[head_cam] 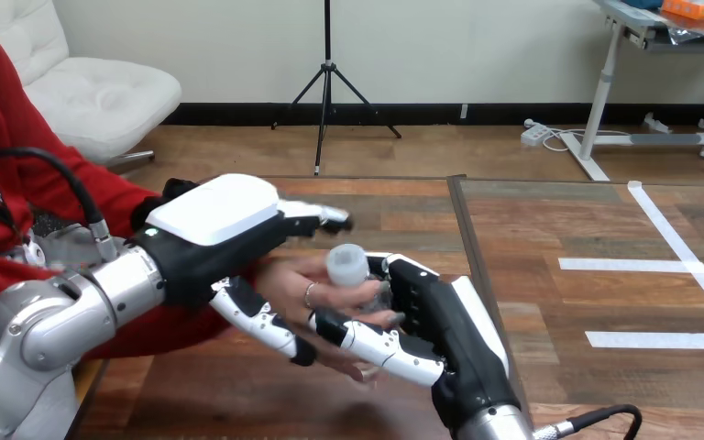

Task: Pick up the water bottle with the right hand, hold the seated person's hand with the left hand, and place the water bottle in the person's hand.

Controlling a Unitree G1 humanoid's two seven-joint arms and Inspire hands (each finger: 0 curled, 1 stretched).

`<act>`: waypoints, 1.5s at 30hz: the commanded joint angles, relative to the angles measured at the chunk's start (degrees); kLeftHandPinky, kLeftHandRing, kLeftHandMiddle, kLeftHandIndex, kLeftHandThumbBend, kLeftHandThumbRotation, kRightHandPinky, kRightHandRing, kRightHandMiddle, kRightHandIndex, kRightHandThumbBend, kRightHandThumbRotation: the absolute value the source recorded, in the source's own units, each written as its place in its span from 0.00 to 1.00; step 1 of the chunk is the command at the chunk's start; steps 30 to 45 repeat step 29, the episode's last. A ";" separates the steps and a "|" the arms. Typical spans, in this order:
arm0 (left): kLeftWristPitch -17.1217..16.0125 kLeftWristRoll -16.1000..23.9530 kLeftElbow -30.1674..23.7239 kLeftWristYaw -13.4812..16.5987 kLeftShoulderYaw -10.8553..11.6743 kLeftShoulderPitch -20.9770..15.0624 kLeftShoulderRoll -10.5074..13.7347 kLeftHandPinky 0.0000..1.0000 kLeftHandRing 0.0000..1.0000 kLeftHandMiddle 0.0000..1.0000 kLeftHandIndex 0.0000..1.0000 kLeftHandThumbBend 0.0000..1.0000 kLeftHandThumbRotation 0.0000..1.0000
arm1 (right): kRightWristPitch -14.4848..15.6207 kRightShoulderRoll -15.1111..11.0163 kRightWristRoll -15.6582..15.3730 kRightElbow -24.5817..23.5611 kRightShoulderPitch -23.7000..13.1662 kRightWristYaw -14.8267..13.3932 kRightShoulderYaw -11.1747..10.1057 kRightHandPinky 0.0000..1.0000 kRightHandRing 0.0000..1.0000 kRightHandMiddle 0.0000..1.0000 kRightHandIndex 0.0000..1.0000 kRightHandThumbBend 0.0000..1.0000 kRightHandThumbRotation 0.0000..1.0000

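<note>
While the left robot hand (215, 225) in the head view grips the person's hand (298, 284), thumb over it and fingers curled beneath, the right robot hand (445, 316) is clamped on the bottle (348, 266), cap up and seemingly touching the person's palm. Step judged: hand-over, bottle delivered but not yet released. Next move calls for the right fingers to ease apart only once the person's fingers close round the bottle; otherwise it may tip.
</note>
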 commanded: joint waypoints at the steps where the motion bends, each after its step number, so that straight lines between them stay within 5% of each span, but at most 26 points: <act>1: -0.69 0.38 -3.32 1.21 1.91 -3.36 0.63 0.97 1.00 1.00 1.00 1.00 0.51 | -2.15 0.65 -0.02 -4.58 -4.25 0.75 0.26 0.99 1.00 1.00 1.00 1.00 0.62; 29: -1.28 -0.65 -4.71 0.75 2.90 -1.63 1.21 0.98 1.00 1.00 1.00 1.00 0.55 | -6.32 0.36 1.56 -1.37 -4.78 2.63 -1.74 1.00 1.00 1.00 1.00 1.00 0.70; 45: -1.28 -0.65 -4.71 0.75 2.90 -1.63 1.21 0.98 1.00 1.00 1.00 1.00 0.55 | -6.32 0.36 1.56 -1.37 -4.78 2.63 -1.74 1.00 1.00 1.00 1.00 1.00 0.70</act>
